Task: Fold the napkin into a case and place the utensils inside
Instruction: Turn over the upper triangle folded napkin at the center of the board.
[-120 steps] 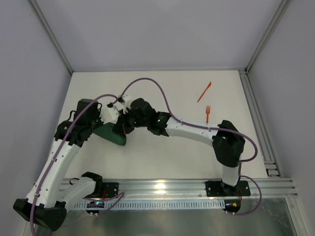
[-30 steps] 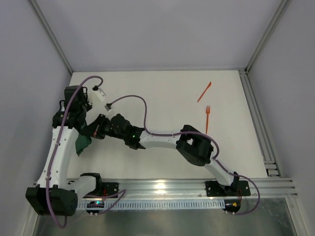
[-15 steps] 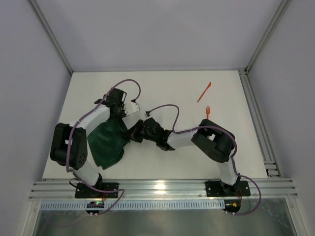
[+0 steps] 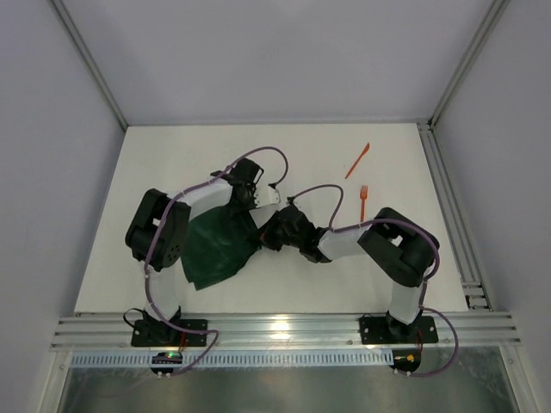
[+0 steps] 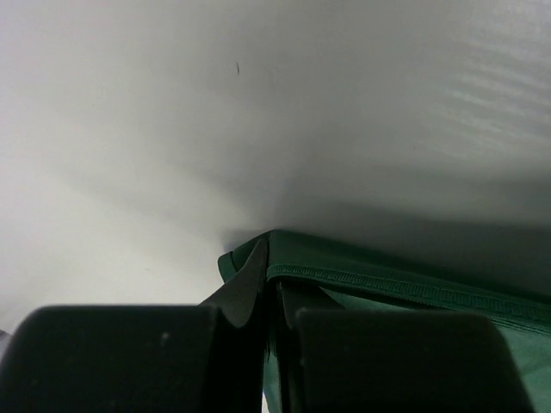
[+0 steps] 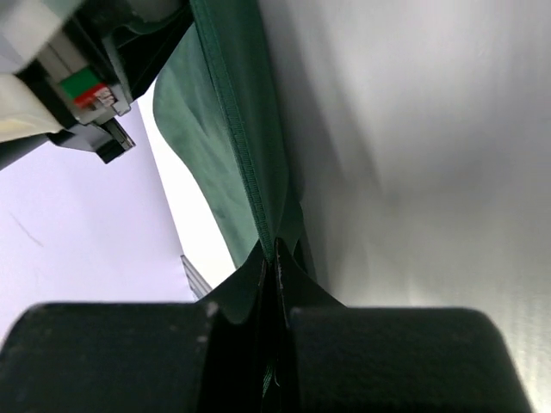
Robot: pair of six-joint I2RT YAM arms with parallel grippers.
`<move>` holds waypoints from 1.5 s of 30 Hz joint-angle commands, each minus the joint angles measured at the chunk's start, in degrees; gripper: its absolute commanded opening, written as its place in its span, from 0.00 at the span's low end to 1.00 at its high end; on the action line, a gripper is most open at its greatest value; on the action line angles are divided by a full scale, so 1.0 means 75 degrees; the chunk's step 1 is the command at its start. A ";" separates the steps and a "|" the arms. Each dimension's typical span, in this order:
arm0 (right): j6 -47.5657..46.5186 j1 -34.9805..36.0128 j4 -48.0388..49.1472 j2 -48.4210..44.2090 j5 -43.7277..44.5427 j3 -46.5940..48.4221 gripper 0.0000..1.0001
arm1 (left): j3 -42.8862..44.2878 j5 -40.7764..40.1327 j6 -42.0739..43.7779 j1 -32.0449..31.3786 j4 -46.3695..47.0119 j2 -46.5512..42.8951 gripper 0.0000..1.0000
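Both jaws pinch the napkin's (image 4: pixel 215 245) hemmed right edge.

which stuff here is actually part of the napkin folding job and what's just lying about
Part of the job:
- napkin, dark green, pinched at its edge by the left gripper and the right gripper

Just there:
- orange fork
- orange knife-like piece
- table
- aluminium rail at the near edge

The napkin (image 4: pixel 215 248) is soft matt green cloth with a stitched hem. The tabletop (image 4: pixel 301 159) looks smooth, matt white. The fork (image 4: pixel 363 201) and knife (image 4: pixel 358 161) are thin orange plastic. Each claw's fingers (image 5: pixel 112 357) look matt black.
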 commanded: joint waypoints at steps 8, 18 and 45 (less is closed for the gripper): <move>-0.1864 -0.0325 -0.2177 -0.0752 -0.1055 -0.0211 0.32 | 0.0786 -0.1019 0.0122 -0.0068 0.1392 0.0536 0.10; -0.3469 -0.0817 -0.2681 -0.1782 -0.0680 -0.0763 0.40 | 0.1558 -0.1043 -0.0042 -0.0267 0.1077 0.0618 0.45; -0.6998 -0.1709 -0.5084 0.0406 -0.1499 0.3150 0.45 | 0.0109 0.1231 -0.2773 0.2509 -0.2522 -0.2883 0.86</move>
